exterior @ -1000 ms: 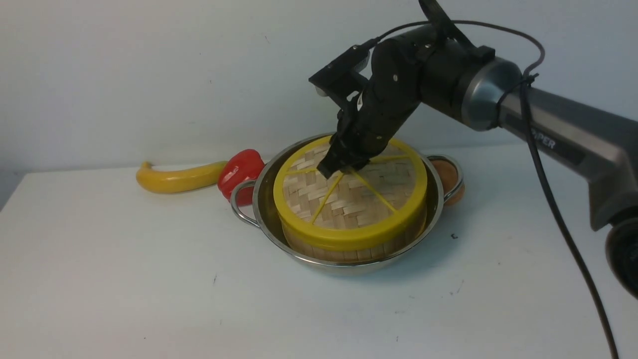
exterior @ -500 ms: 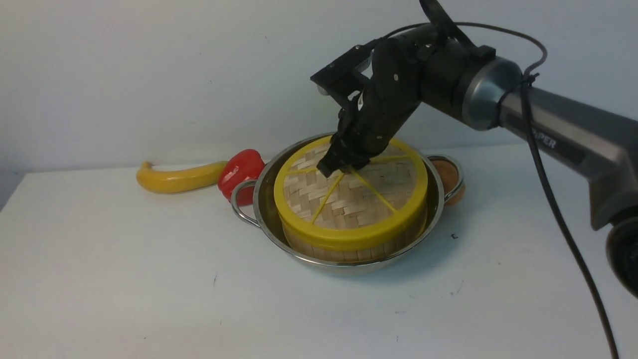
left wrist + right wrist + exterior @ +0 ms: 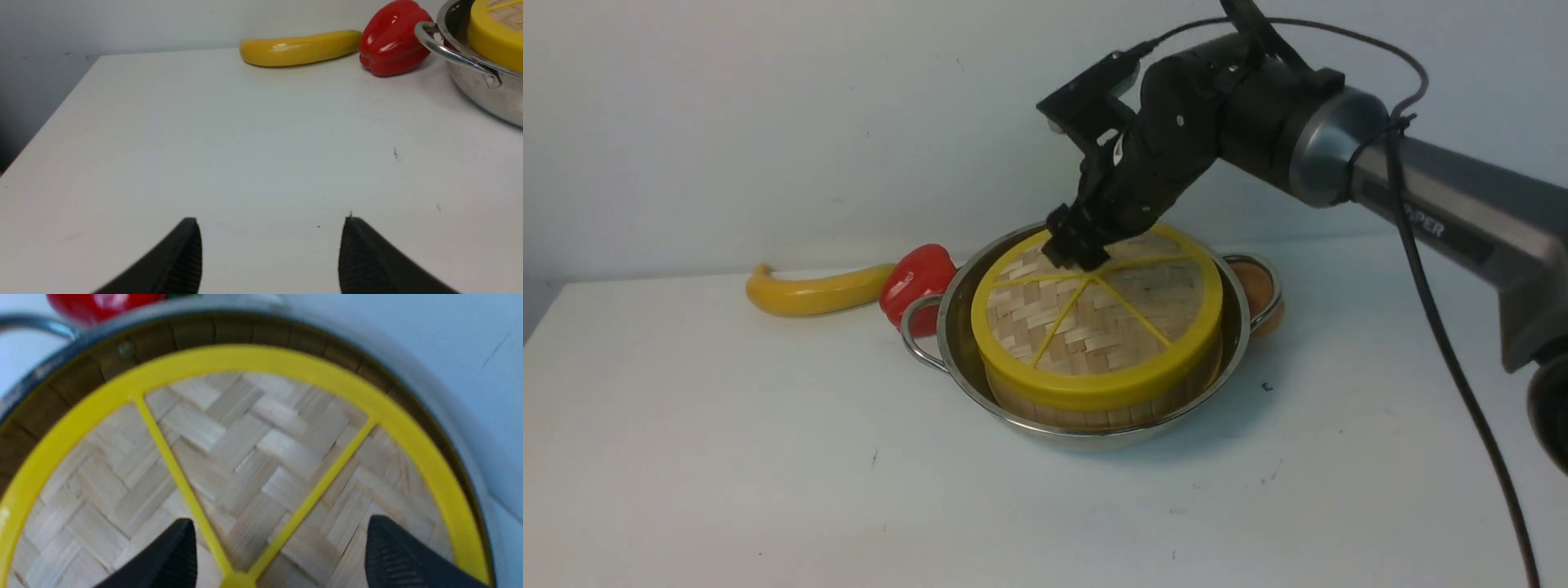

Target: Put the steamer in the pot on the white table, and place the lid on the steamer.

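Now the pot stands on the white desk, a little right of centre in the front view, and the steamer sits inside it, its slatted wooden wall showing below the yellow band. On top of the steamer lies the lid, flat and level, its thick yellow rim matching the basket's edge all the way round and its thin yellow spokes meeting near the middle.

Reaching in from the right, the right gripper hangs just above the far part of the lid, close over the point where the spokes join. In the right wrist view its jaws stand spread wide, one black fingertip on each side of the spokes, with the woven surface bare between them; they grasp nothing. Whether the tips still brush the lid cannot be told.

Well to the left, the left gripper shows only in its own wrist view, low over a bare part of the desk, its jaws also released and empty.

Behind the pot on its left side lie a red pepper, just beside the looped handle, and a yellow banana touching the pepper. An orange-brown object sits partly hidden behind the right handle.
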Tool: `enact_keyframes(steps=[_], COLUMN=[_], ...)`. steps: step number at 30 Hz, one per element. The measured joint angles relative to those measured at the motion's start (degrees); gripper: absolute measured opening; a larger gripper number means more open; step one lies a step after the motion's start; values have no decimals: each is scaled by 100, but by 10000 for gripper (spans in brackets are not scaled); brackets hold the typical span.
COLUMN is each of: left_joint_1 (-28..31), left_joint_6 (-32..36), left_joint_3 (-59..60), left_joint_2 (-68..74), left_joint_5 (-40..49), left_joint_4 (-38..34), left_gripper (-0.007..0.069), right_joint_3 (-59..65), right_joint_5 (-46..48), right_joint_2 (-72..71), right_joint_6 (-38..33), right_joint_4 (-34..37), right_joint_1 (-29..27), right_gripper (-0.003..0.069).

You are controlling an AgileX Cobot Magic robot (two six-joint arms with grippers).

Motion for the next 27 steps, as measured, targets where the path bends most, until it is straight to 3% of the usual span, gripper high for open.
enact_keyframes(steps=[4,9,12,18,21,27], left_joint_1=[0,0,0,0,0,0], left_joint_6=[0,0,0,0,0,0], left_joint_3=[0,0,0,0,0,0], left_joint_2=[0,0,0,0,0,0], left_joint_5=[0,0,0,0,0,0], left_joint_4=[0,0,0,0,0,0], left_gripper=[419,419,419,419,419,419], right_joint_3=[0,0,0,-1,-1,-1], right_joint_5=[-337,-450,-466,-589,-610,-587], right_joint_2=[-507,-1248,-1649,-2133,-2175,-2152], right_joint_6=[344,952,1346,1690,1707,1721], right_joint_4=[-365,-1177,-1393,-1292,-1069,-674], right_joint_1=[0,0,0,0,0,0], right_gripper=[503,404,311,43,-3,-4])
